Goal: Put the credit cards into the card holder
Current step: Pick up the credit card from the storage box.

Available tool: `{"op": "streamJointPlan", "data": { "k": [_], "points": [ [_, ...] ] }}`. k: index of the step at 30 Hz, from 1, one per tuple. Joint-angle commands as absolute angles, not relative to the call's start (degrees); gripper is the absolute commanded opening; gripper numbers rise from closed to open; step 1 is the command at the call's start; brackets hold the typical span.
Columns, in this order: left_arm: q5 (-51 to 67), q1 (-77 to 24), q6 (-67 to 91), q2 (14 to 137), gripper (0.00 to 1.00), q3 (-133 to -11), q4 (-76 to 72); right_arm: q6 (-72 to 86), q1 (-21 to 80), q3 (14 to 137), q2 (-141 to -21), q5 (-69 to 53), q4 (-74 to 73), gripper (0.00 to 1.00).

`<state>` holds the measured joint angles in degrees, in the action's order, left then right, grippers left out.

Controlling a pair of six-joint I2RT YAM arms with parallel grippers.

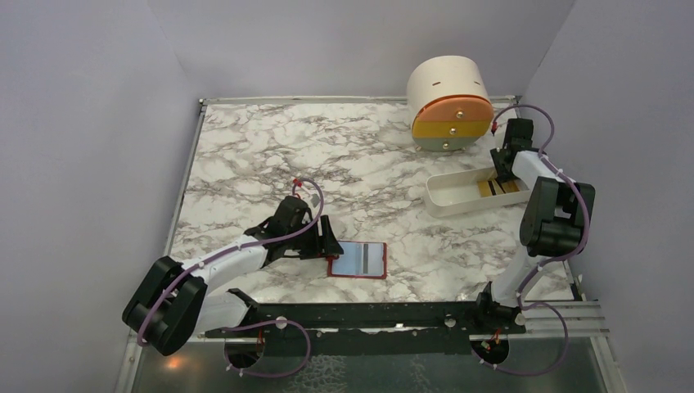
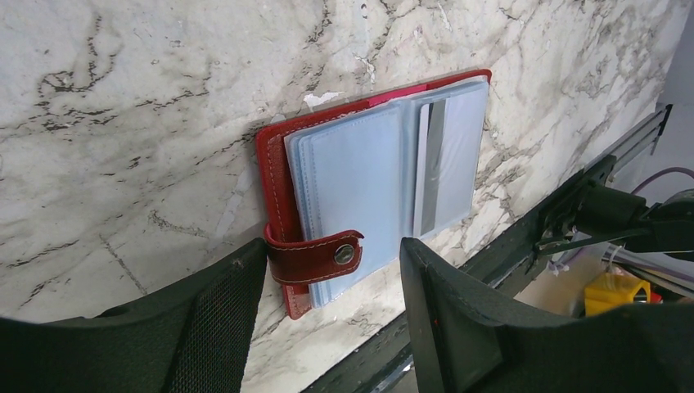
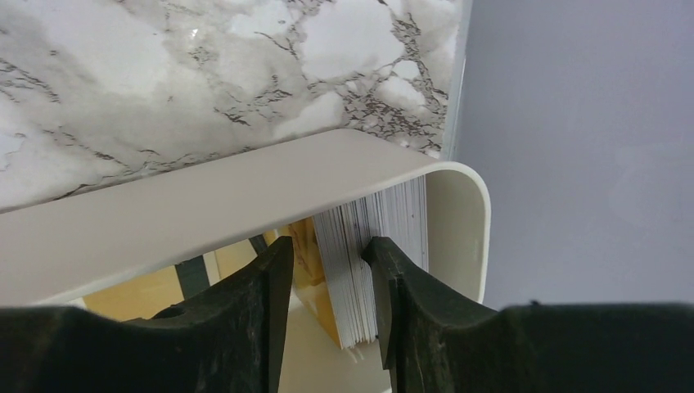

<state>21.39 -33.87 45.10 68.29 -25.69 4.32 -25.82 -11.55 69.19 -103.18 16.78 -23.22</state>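
Lying open on marble table [image 1: 245, 155] near front rail in top view: card holder [image 1: 358, 260], left gripper [image 1: 327, 239] just beside its left edge. Right gripper [image 1: 501, 173] down in white tray [image 1: 446, 199] by round drawer unit [image 1: 448, 102].

Left wrist: fingers [image 2: 221, 311] spread wide, empty, flanking snap strap [image 2: 315, 258]; striped card [image 2: 431, 164] in clear sleeve.

Right wrist: jaws parted (nothing clamped), straddling credit cards [image 3: 353, 270] stacked on edge at tray's rounded end.

The white-and-black left arm [image 1: 233, 255] lay stretched low and forward, its black two-finger gripper [image 1: 329, 239] spread wide; the matching right arm [image 1: 524, 270] stood with elbow bent high, its black gripper [image 1: 499, 173] pointing down, jaws partly apart.
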Motion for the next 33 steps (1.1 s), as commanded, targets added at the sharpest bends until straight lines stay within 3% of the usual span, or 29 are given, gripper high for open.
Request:
{"op": "streamJointPlan", "data": {
  "k": [1, 13, 20, 28, 33],
  "points": [
    [22.0, -34.0, 43.9, 69.0, 0.63, -26.0, 2.4, -26.9, -11.8, 68.1, -103.6, 21.1, -19.8, 0.39],
    [22.7, -34.0, 44.3, 70.0, 0.63, -25.6, 0.7, -27.8, -11.8, 69.0, -101.3, 22.0, -18.9, 0.18],
    [22.8, -34.0, 44.4, 70.1, 0.63, -25.5, 0.4, -27.5, -11.8, 70.2, -100.7, 21.8, -19.9, 0.15],
    [22.7, -34.0, 44.2, 70.5, 0.63, -25.6, 0.3, -26.8, -11.8, 71.7, -100.1, 20.4, -22.6, 0.01],
    [23.0, -34.0, 44.1, 71.0, 0.63, -25.9, 0.3, -25.3, -11.7, 73.2, -98.7, 17.1, -26.6, 0.01]
  ]
}}
